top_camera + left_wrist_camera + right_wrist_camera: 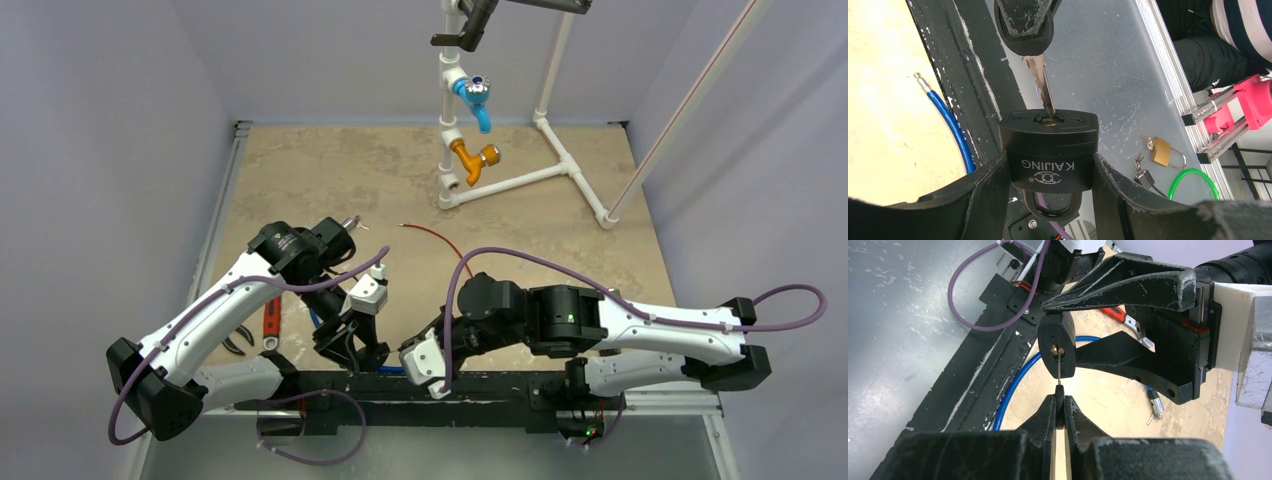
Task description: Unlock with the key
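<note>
1. The left fingers are clamped on the black KAIJING padlock, one against each flank of its body, with the shackle toward the palm.
2. The right fingers are clenched on the head of the key, whose blade points straight out past their tips.
3. The key's tip sits in the padlock's keyway; most of the blade shows outside.
4. A blue cable lies on the desk beside the left fingers.

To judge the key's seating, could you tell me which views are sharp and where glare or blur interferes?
Left wrist: padlock and key sharp, tabletop washed out; right wrist: keyhole clear, key edge-on, thin; top external: padlock too small and dark to make out.
</note>
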{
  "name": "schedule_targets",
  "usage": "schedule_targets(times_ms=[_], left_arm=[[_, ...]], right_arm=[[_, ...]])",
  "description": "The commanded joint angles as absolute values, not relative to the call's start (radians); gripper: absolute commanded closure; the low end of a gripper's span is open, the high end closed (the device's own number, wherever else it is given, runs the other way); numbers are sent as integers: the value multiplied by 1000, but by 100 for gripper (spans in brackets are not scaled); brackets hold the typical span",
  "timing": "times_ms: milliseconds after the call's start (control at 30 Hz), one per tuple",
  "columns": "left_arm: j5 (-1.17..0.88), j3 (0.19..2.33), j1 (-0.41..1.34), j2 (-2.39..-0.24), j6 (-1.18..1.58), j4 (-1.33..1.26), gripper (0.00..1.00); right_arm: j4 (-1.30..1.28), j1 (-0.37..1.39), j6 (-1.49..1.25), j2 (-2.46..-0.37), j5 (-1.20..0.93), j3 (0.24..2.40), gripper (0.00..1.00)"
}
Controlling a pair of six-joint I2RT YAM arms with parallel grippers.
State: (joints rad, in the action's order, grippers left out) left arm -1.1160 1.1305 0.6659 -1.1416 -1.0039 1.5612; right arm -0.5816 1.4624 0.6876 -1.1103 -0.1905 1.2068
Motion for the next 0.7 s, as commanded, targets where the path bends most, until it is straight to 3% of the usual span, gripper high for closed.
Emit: schedule_targets(times_ms=[0,667], left_arm=[[-1198,1142,661,-1115,-984,1657,100],[-1203,1146,661,-1103,-977,1656,100]], right_arm=[[-532,1470,671,-1102,-179,1243,100],[-500,1470,637,-1110,-190,1198,100]])
